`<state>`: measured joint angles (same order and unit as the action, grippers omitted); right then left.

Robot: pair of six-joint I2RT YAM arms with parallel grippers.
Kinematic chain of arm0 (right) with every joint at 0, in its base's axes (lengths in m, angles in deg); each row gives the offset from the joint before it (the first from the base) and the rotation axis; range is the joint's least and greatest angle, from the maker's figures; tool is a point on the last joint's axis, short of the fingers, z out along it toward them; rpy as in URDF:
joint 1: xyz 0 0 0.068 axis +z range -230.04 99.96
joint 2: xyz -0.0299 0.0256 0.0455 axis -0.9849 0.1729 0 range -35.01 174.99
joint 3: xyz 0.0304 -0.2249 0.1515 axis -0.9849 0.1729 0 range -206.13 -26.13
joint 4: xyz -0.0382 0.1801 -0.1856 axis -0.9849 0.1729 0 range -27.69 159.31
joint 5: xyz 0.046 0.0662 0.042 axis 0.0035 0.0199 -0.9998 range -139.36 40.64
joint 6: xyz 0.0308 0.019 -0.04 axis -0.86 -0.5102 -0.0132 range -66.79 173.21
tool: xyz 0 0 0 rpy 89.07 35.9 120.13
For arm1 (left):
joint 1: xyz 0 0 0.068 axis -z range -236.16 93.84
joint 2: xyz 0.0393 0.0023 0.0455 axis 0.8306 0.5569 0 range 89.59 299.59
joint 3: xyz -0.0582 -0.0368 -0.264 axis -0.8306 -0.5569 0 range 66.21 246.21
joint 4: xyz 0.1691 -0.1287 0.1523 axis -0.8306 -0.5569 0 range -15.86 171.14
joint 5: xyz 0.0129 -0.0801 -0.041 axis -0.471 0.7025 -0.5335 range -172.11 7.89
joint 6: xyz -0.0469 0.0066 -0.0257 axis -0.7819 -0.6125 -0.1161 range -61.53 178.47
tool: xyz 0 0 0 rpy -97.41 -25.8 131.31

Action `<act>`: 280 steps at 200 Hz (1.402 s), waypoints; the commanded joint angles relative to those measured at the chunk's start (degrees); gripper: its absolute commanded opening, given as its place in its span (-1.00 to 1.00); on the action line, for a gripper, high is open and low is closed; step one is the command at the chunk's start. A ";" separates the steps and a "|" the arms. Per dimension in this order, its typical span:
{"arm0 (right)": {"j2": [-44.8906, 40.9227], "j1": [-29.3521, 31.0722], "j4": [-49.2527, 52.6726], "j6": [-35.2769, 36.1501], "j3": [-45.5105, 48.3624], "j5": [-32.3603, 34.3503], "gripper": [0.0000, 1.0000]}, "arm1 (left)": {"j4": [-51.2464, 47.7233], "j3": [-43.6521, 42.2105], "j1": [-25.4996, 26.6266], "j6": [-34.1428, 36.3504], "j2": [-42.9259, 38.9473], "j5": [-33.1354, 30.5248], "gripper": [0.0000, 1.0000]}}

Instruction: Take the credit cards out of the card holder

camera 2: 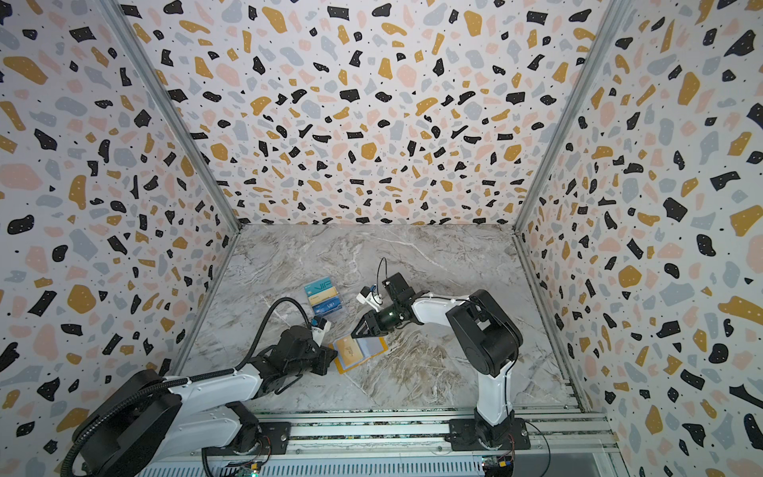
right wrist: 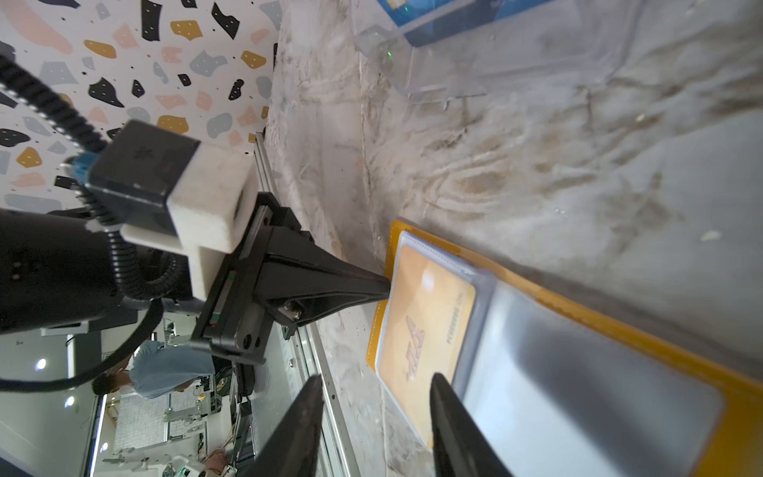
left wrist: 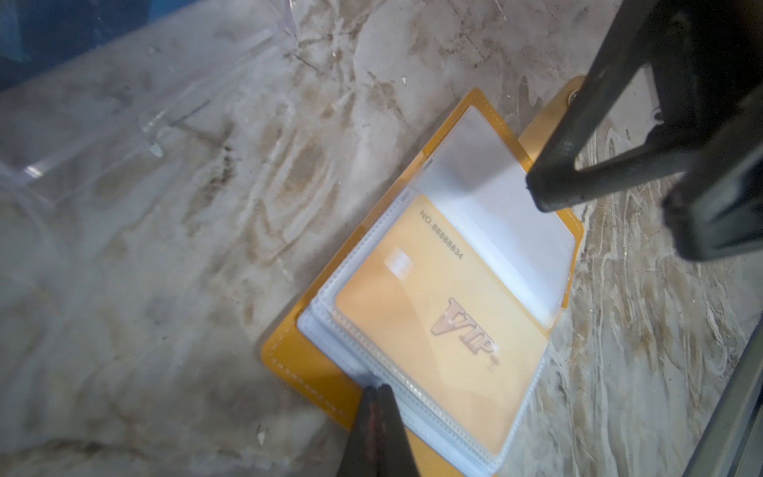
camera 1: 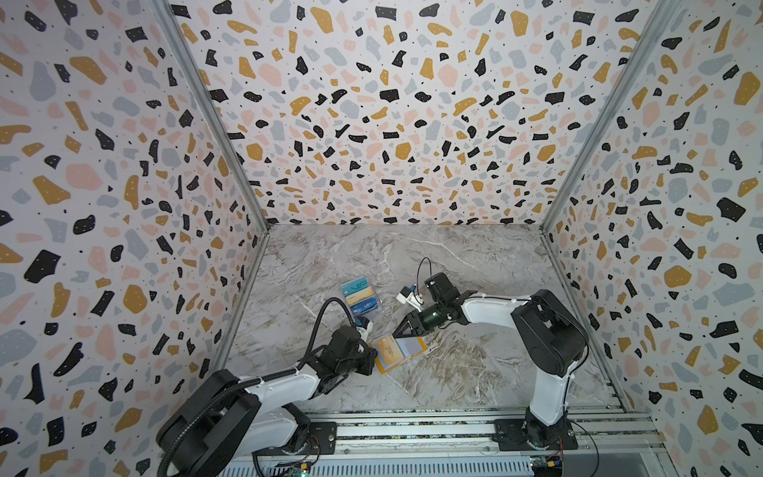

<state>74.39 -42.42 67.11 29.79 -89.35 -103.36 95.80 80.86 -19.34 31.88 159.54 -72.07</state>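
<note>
The card holder (camera 1: 417, 346) (camera 2: 377, 346) lies open on the marble, a yellow cover with clear sleeves. One beige-gold "VIP" credit card (left wrist: 433, 330) (right wrist: 425, 330) sits in a sleeve; the sleeve beside it (right wrist: 578, 392) looks empty. My left gripper (left wrist: 376, 388) (camera 1: 373, 353) is shut, with its tip resting on the holder's sleeve edge and nothing between the jaws. My right gripper (right wrist: 377, 378) (camera 1: 396, 333) hangs open just above the holder's far edge, holding nothing. Teal (camera 1: 356, 285), beige (camera 1: 362, 294) and blue (camera 1: 365, 306) credit cards lie in a clear tray.
The clear plastic tray (camera 1: 377, 316) (camera 2: 340, 316) stands on the marble just beyond the holder, left of centre. Patterned walls close in the left, back and right sides. An aluminium rail (camera 1: 413, 429) carries both arm bases along the front edge.
</note>
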 commanded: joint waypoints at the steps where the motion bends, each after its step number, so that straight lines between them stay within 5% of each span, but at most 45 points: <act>1: 2.01 -0.05 6.57 2.07 -2.13 3.68 -0.13 | -5.14 -0.42 0.27 0.65 2.02 0.09 -1.00; 280: 6.92 5.27 -1.77 -2.37 -1.58 -9.02 -0.50 | -4.84 -1.30 0.27 0.32 0.01 0.24 -1.00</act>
<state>81.28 -38.05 66.06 27.54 -90.03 -109.85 95.03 80.93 -19.34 31.88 159.04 -71.91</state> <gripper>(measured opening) 0.250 0.046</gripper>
